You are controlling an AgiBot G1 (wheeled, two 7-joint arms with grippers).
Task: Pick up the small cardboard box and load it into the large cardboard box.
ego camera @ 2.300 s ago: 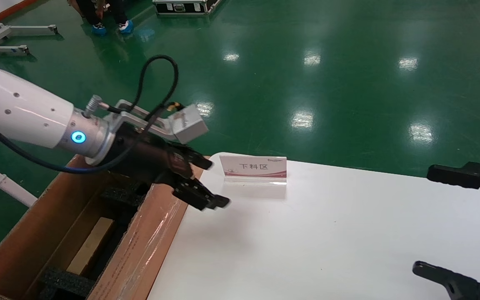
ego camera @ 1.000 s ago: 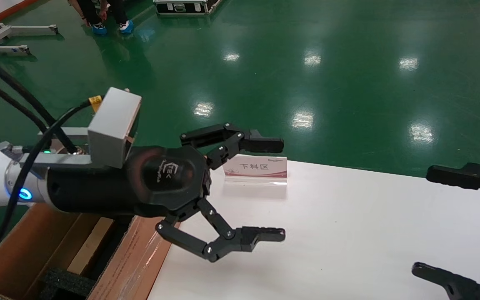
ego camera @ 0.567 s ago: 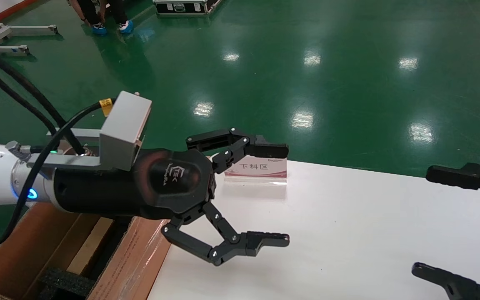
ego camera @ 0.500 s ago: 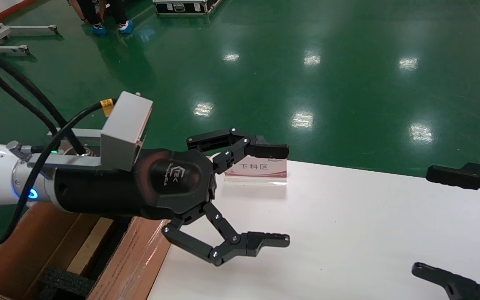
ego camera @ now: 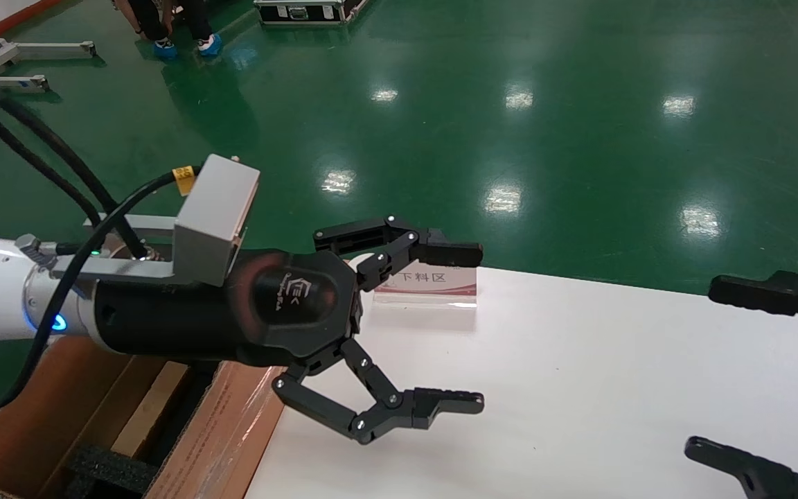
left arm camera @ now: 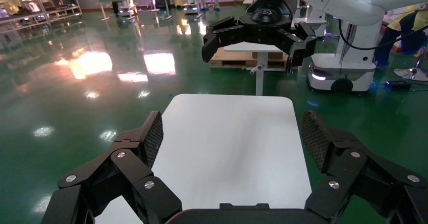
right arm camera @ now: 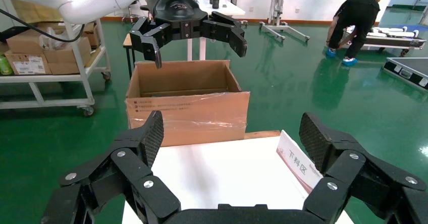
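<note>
Green shop floor, white table (ego camera: 579, 388) w/ a sign (ego camera: 433, 281). Left gripper (ego camera: 451, 326) hangs over table edge, jaws spread, empty. Small box (ego camera: 153, 405) already lies in big box (ego camera: 18, 409) btwn foam. Right gripper (ego camera: 738, 374) parked, also spread. Loading looks done.

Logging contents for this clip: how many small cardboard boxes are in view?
1: the small cardboard box lies inside the large cardboard box, between black foam blocks, beside the white table. More may be hidden below the left tool.
</note>
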